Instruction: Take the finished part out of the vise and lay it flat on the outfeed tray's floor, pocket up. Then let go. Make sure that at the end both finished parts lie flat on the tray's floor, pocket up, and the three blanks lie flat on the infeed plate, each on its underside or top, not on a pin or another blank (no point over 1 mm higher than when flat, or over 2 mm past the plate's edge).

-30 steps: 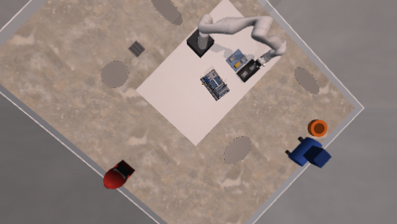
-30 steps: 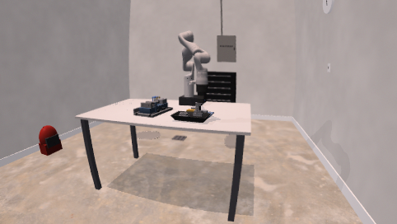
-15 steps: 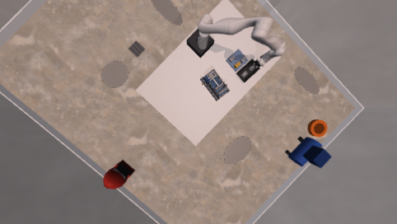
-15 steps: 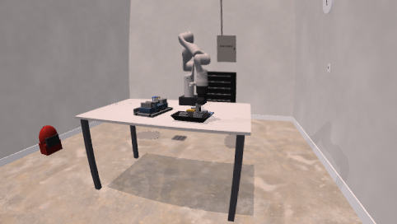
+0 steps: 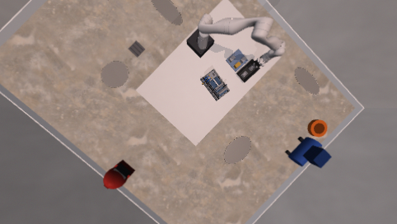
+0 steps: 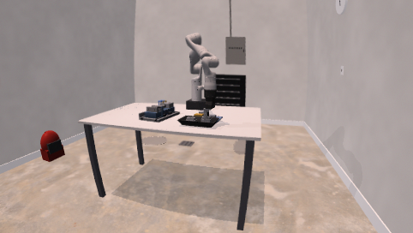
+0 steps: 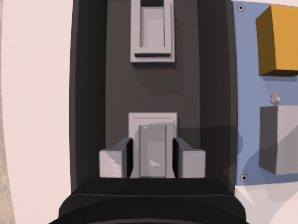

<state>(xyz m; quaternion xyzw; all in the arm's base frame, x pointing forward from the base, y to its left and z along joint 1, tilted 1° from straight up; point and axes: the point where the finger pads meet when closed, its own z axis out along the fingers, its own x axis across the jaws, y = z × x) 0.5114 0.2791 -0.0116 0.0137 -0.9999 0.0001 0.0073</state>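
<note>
My gripper (image 7: 152,152) (image 5: 260,62) (image 6: 206,112) is shut on a grey machined part (image 7: 153,129) and holds it flat, pocket up, inside the near end of the black outfeed tray (image 7: 89,96) (image 5: 247,75) (image 6: 186,121), just above its floor. A second grey part (image 7: 153,30) with a rectangular pocket facing up lies flat on the tray floor at the far end. The vise (image 5: 215,84) (image 6: 159,111) stands on the white table (image 5: 177,99) (image 6: 128,117), apart from the tray. Whether its jaws hold anything is too small to tell.
A blue fixture plate (image 7: 249,123) (image 5: 235,60) lies against the tray's right side with an orange block (image 7: 280,39) and a grey block (image 7: 280,139) on it. The arm's base (image 5: 200,42) stands at the table's back edge.
</note>
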